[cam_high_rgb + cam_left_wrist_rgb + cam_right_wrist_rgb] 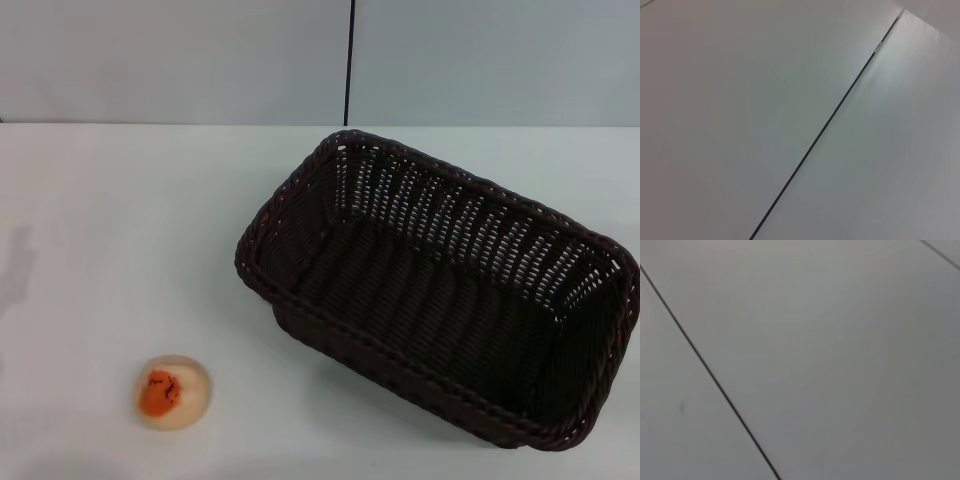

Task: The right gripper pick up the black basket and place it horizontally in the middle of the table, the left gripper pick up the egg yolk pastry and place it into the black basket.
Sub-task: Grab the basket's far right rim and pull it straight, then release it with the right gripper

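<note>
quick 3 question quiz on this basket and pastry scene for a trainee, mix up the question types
1. True or false: the egg yolk pastry already lies inside the black basket.
2. Multiple choice: in the head view, the basket's long side runs A) level with the table's far edge, B) at a slant to it, C) straight away from the robot.
3. Fill in: seen from the head camera, the pastry sits on the robot's ____ side of the basket.

Key
1. False. It rests on the bare table, apart from the basket.
2. B.
3. Left.

Neither the left gripper nor the right gripper shows in any view; both wrist cameras show only pale wall panels with a dark seam.
</note>
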Controlling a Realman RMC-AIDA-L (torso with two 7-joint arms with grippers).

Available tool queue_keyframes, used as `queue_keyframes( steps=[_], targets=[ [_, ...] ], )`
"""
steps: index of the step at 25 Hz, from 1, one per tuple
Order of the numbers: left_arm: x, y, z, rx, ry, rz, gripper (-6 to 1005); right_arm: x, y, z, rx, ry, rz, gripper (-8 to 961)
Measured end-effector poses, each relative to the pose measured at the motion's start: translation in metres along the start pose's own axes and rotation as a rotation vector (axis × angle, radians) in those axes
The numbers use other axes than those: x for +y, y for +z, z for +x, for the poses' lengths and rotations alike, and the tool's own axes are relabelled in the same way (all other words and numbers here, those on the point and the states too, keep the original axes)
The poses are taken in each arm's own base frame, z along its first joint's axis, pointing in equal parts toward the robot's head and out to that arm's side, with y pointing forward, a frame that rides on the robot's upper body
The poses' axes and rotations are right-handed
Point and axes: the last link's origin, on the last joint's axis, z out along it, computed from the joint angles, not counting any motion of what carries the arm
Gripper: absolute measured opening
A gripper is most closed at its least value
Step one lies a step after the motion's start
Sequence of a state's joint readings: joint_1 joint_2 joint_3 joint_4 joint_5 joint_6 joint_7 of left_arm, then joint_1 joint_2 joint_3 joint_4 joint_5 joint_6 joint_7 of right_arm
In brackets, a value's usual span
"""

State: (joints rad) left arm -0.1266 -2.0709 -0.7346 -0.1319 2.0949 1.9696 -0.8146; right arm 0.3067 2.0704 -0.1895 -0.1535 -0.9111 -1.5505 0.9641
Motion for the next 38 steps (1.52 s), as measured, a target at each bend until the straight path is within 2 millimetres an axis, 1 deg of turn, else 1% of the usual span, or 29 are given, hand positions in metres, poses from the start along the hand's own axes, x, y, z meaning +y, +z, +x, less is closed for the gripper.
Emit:
queue_keyframes(
  steps=[12, 15, 18, 19, 22, 23, 24, 25, 26, 27, 28, 29, 30, 34, 38],
  targets=[
    [0.001, 0.005, -0.003, -0.008, -0.009, -0.013, 740, 0.009, 0.009, 0.0, 0.049, 0.0, -0.09, 436],
    [0.001, 0.005, -0.004, -0.009, -0.01, -0.013, 740, 0.017, 0.018, 0.001, 0.121, 0.003, -0.181, 443],
    [0.001, 0.005, -0.004, -0.009, -0.01, -0.013, 740, 0.02, 0.024, 0.001, 0.182, 0.034, -0.223, 451],
    [0.001, 0.006, -0.004, -0.009, -0.01, -0.014, 740, 0.023, 0.031, 0.001, 0.265, 0.062, -0.269, 454],
    [0.001, 0.006, -0.004, -0.009, -0.011, -0.015, 740, 0.032, 0.045, -0.003, 0.423, 0.079, -0.368, 461],
    [0.001, 0.006, -0.005, -0.01, -0.011, -0.015, 740, 0.032, 0.045, -0.003, 0.423, 0.079, -0.368, 506],
    [0.001, 0.007, -0.005, -0.014, -0.013, -0.016, 740, 0.04, 0.054, -0.008, 0.561, 0.078, -0.442, 551],
    [0.001, 0.007, -0.005, -0.014, -0.013, -0.016, 740, 0.04, 0.054, -0.008, 0.561, 0.078, -0.442, 595],
    [0.001, 0.007, -0.006, -0.017, -0.014, -0.016, 740, 0.044, 0.059, -0.011, 0.622, 0.077, -0.47, 640],
    [0.002, 0.007, -0.006, -0.02, -0.016, -0.017, 740, 0.055, 0.068, -0.017, 0.78, 0.058, -0.525, 685],
    [0.002, 0.007, -0.007, -0.023, -0.017, -0.018, 740, 0.055, 0.068, -0.017, 0.78, 0.058, -0.525, 691],
    [0.002, 0.007, -0.007, -0.024, -0.018, -0.019, 740, 0.067, 0.078, -0.022, 0.927, 0.017, -0.571, 697],
    [0.002, 0.007, -0.007, -0.024, -0.018, -0.019, 740, 0.067, 0.078, -0.022, 0.927, 0.017, -0.571, 702],
    [0.002, 0.007, -0.008, -0.025, -0.017, -0.02, 740, 0.091, 0.095, -0.029, 1.225, -0.081, -0.631, 707],
    [0.002, 0.008, -0.011, -0.046, -0.024, -0.02, 740, 0.116, 0.109, -0.022, 1.471, -0.19, -0.686, 706]
  ],
)
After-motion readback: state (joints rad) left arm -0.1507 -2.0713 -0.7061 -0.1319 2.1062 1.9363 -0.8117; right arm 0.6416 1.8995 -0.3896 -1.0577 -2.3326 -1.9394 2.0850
